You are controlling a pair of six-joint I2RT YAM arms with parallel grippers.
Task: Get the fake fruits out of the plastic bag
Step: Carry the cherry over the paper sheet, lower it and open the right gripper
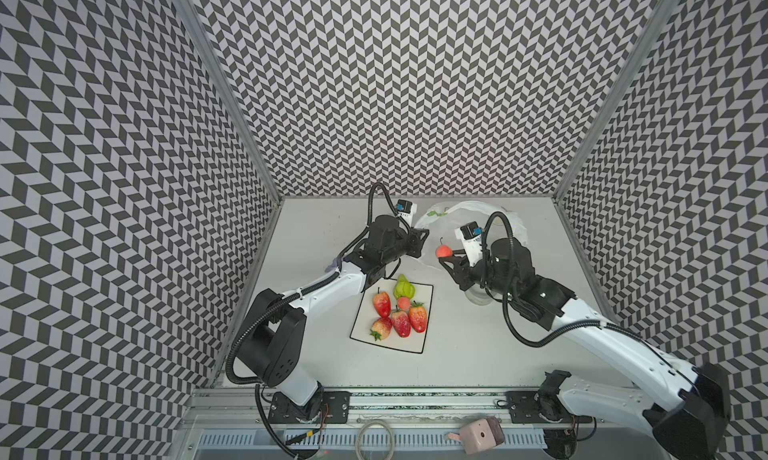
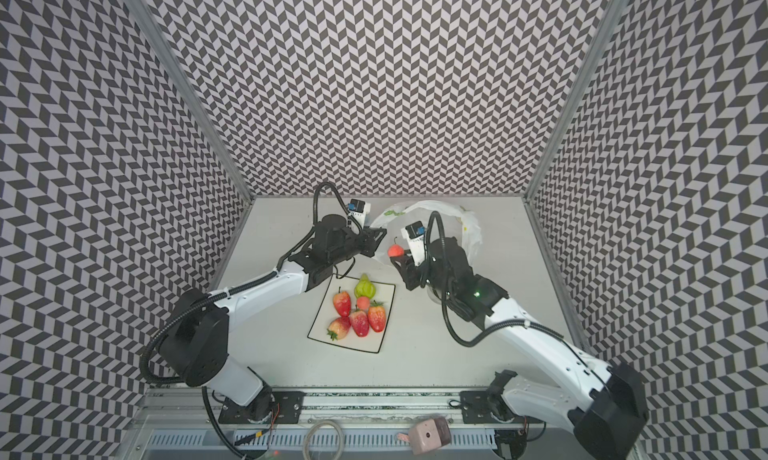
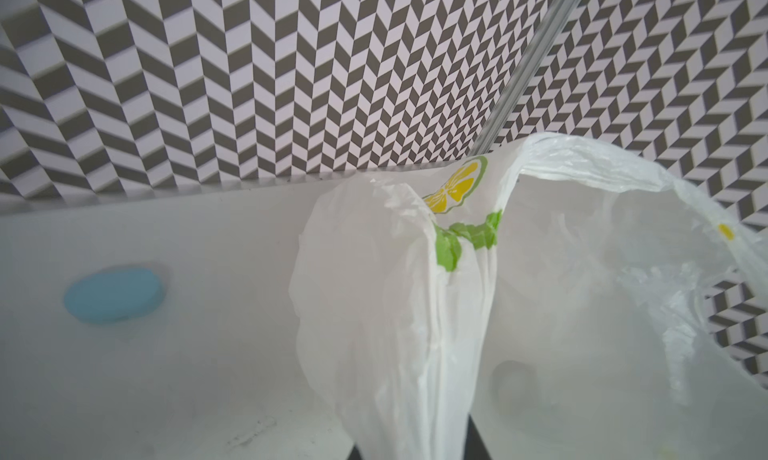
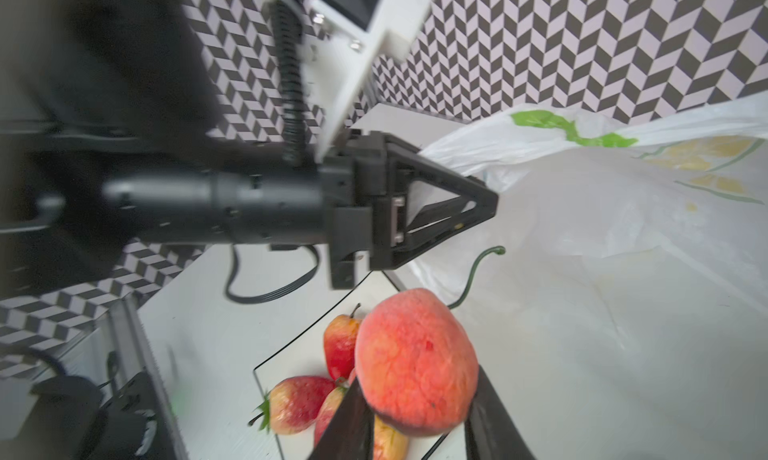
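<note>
The white tabletop (image 1: 478,362) carries, toward its far edge, the large crinkly translucent white plastic bag (image 1: 469,207) with green and yellow printed marks, seen in both top views (image 2: 432,206). Its mouth gapes toward the arms. The left gripper (image 1: 422,239) sits at the bag's left rim. In the left wrist view a bunched fold of the bag (image 3: 561,312) runs down between its slightly parted fingertips, but I cannot tell whether they pinch the film or stand free of it. The right gripper (image 1: 446,256) is clenched around a small round pinkish-orange fake fruit (image 1: 443,251) with a thin curled stem, held above the tabletop just beside the bag's near-left edge and outside it; the right wrist view shows this fruit (image 4: 415,362) squeezed between the two black fingers. Nearer the arms lies a white square black-rimmed plate (image 1: 417,342). On it are a knobbly yellow-green pear (image 1: 402,288), four glossy red-orange strawberries (image 1: 381,304) with green tops, and a second small pinkish-orange round fruit (image 1: 403,303), all touching or close together. A light-blue rounded blob (image 3: 112,291) lies on the tabletop apart from the bag.
</note>
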